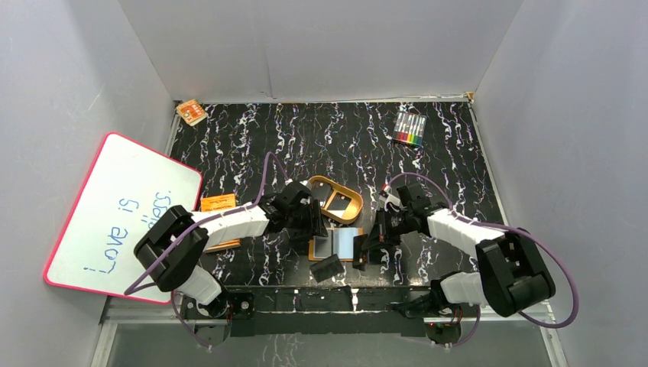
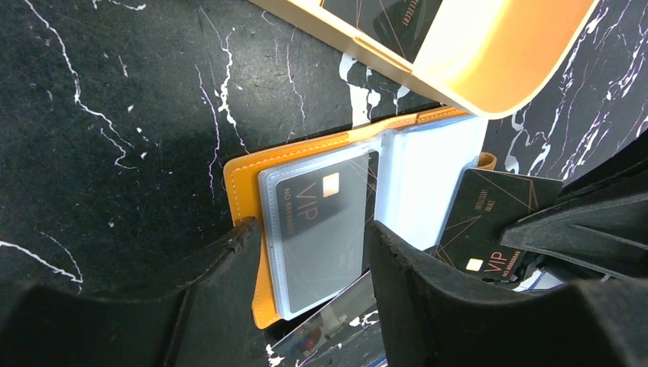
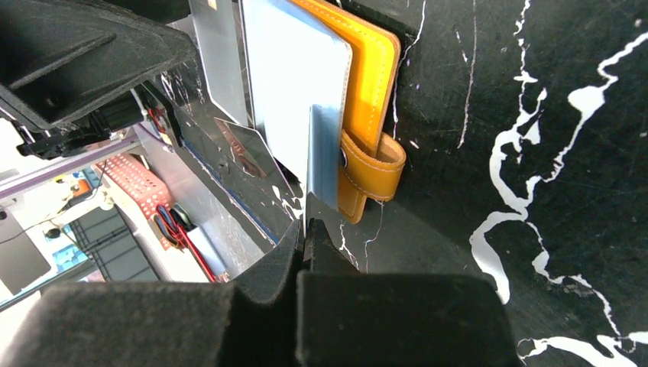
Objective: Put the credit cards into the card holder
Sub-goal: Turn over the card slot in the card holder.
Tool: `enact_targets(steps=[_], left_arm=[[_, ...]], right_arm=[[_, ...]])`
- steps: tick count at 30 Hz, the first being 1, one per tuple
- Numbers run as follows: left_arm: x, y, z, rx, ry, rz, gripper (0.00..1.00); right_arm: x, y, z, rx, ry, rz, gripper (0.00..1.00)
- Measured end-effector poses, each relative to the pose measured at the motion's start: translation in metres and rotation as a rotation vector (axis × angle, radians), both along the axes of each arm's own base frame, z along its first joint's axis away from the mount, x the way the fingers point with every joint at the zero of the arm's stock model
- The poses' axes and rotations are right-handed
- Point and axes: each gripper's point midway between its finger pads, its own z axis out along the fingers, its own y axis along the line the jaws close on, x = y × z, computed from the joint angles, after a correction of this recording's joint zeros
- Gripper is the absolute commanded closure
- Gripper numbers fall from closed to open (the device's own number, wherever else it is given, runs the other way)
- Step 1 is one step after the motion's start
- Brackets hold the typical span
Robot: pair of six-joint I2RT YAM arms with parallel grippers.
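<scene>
Two grippers are down at the orange-brown leather card holder (image 1: 336,245) (image 2: 244,183) (image 3: 374,61), which is laid open on the black marbled table (image 1: 306,145). So, the left gripper (image 1: 309,225) (image 2: 312,237) is held over the holder's left page with its jaws spread, one finger on each side of a clear sleeve. Whether the pads are actually touching it can't be told.

One black VIP credit card (image 2: 321,222) is already tucked inside that sleeve. The right gripper (image 1: 365,246) (image 3: 306,229) is placed at the holder's right edge, near the snap tab (image 3: 374,164). Its jaws are pressed together, and a second black VIP card is pinched between them, held up next to a pale blue-grey sleeve (image 3: 325,145).

A third black card (image 1: 327,267) (image 2: 497,218) is left loose just beside the holder's near edge. A fourth black card (image 1: 336,200) (image 2: 382,19) is seen inside the tan oval tray (image 1: 353,206) (image 2: 489,61), just beyond the holder's far side.

Other stuff: a pink-framed whiteboard (image 1: 115,214) is propped well off to the holder's left, an orange printed booklet (image 1: 218,202) is lying between the two, and a pack of coloured markers (image 1: 409,128) is set far beyond the holder, toward the back right.
</scene>
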Motion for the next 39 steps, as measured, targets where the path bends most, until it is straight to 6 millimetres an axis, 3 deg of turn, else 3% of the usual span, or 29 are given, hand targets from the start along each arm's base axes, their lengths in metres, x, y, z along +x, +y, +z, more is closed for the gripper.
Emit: enact_targets(steps=[5,8,12,15,26,39], left_arm=[[0.001,0.006,0.008,0.012,-0.021,0.011,0.46],[0.004,0.004,0.027,-0.019,-0.057,0.013,0.46],[0.012,-0.011,0.057,-0.085,-0.109,0.004,0.46],[0.013,-0.023,0.065,-0.115,-0.121,-0.019,0.46],[0.003,-0.022,0.034,-0.06,-0.054,-0.036,0.47],[0.002,-0.021,0.019,-0.029,-0.024,-0.037,0.46]], right_arm=[[0.002,-0.005,0.011,0.0,-0.049,-0.013,1.0],[0.005,-0.008,0.018,-0.007,-0.081,-0.022,1.0],[0.006,-0.013,0.017,-0.016,-0.083,-0.032,1.0],[0.006,-0.014,0.014,-0.017,-0.066,-0.029,1.0],[0.001,-0.011,0.005,0.003,-0.004,-0.002,1.0],[0.003,-0.008,0.0,0.021,0.013,0.009,1.0]])
